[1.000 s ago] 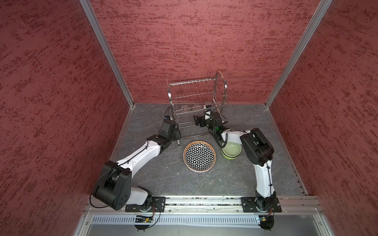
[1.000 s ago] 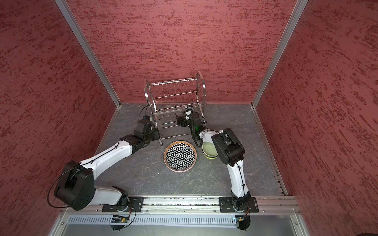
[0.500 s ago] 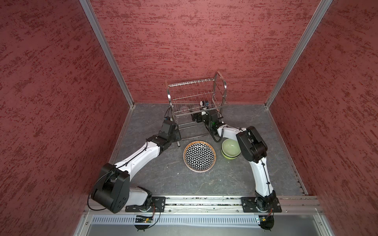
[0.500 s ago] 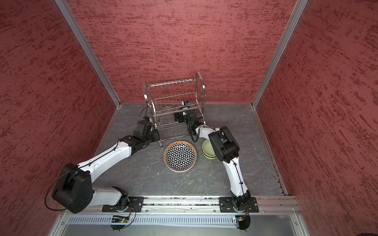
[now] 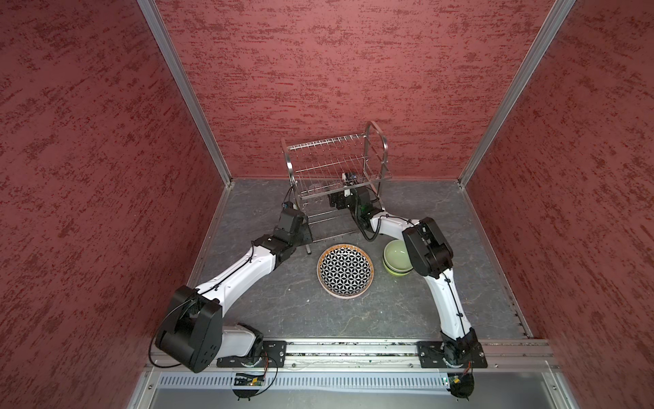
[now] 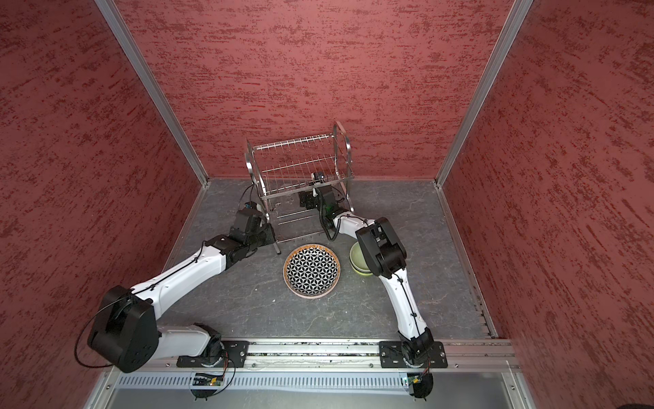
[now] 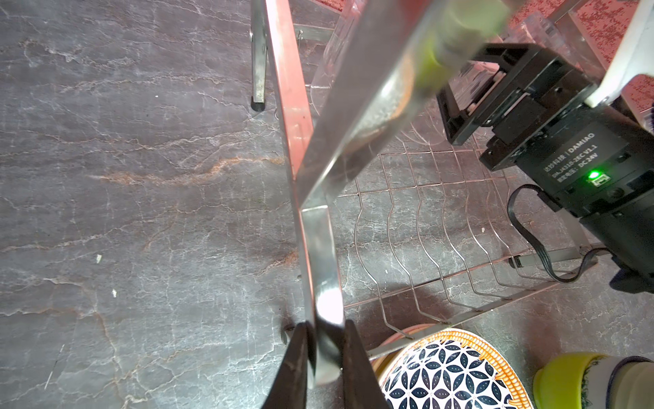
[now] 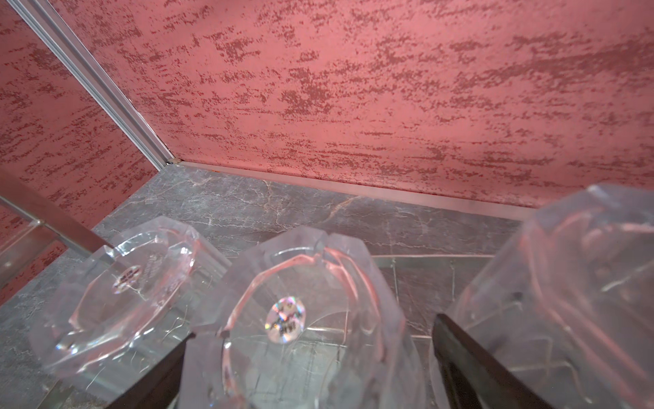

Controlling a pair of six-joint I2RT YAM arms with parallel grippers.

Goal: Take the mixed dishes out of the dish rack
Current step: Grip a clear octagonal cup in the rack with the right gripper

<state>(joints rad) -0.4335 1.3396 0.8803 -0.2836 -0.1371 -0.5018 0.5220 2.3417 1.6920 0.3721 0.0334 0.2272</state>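
- Right now my left gripper (image 7: 323, 354) is almost closed. It pinches the flat steel leg of the dish rack (image 7: 320, 255) well above its foot, with a finger (image 7: 293, 368) pressed on each side of the strip.
- The dish rack stands at the middle of the back edge of the table (image 5: 424, 311), upright, its top tier bare of dishes.
- My right gripper (image 8: 311, 357) reaches into the rack under that top tier, so the wire shelf sits right above my wrist.
- Its jaws are spread wide and straddle the middle tumbler (image 8: 293, 318), which stands bottom-up with a shiny sticker on its base. One finger (image 8: 159, 375) is right against the glass. I cannot tell whether the opposite one touches, and I have no grip on it.
- A second tumbler (image 8: 120, 283), also bottom-up, stands just beside that finger and crowds it.
- A third tumbler (image 8: 566, 283) stands just beyond my other finger, which is wedged between it and the middle one.
- The black-and-white plate (image 5: 345, 271) lies flat near the table's middle, just in front of the rack, with a pinkish rim showing beneath it.
- The stack of bowls (image 5: 394, 258), pale green over lime, sits just beside the plate on the side of the right edge, partly hidden under my right arm (image 5: 426, 248).
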